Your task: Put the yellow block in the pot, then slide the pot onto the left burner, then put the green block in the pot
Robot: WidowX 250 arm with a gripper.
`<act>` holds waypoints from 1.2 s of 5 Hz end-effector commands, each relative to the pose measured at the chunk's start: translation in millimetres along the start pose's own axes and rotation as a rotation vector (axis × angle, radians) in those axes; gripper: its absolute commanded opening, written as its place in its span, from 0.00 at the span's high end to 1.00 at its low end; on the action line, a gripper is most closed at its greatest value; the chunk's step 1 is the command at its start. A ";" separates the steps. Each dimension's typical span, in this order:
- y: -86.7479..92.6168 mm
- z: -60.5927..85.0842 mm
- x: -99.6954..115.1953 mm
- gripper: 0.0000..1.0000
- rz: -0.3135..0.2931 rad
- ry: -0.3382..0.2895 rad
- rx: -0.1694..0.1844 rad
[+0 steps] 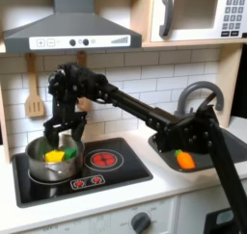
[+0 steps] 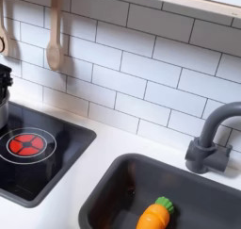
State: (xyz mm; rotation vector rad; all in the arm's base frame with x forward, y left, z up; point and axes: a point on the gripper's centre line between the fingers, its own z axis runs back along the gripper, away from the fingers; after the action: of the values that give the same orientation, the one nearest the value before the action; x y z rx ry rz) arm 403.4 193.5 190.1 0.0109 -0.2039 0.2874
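Observation:
In the first exterior view the silver pot (image 1: 43,168) stands on the left side of the black stovetop (image 1: 116,180), covering the left burner. The yellow block (image 1: 55,156) lies inside the pot. The green block (image 1: 70,153) sits beside it, at the pot's right side. My gripper (image 1: 66,137) hangs directly over the pot, pointing down. Its fingers look apart, with the tips just above the green block. In the second exterior view a dark part of the gripper (image 2: 5,87) shows at the left edge.
A burner with red rings (image 1: 103,160) (image 2: 25,143) lies bare to the right of the pot. An orange carrot toy (image 1: 183,160) (image 2: 153,214) lies in the sink (image 2: 113,190), beside a grey faucet (image 2: 212,143). A wooden spoon (image 2: 55,30) hangs on the tiled wall.

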 end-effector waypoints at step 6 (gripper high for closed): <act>-60.7 18.6 25.2 0.00 -0.321 -0.323 -0.143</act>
State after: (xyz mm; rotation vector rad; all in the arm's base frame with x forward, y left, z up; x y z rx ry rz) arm 437.5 136.8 220.0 -0.0488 -0.5447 -0.0581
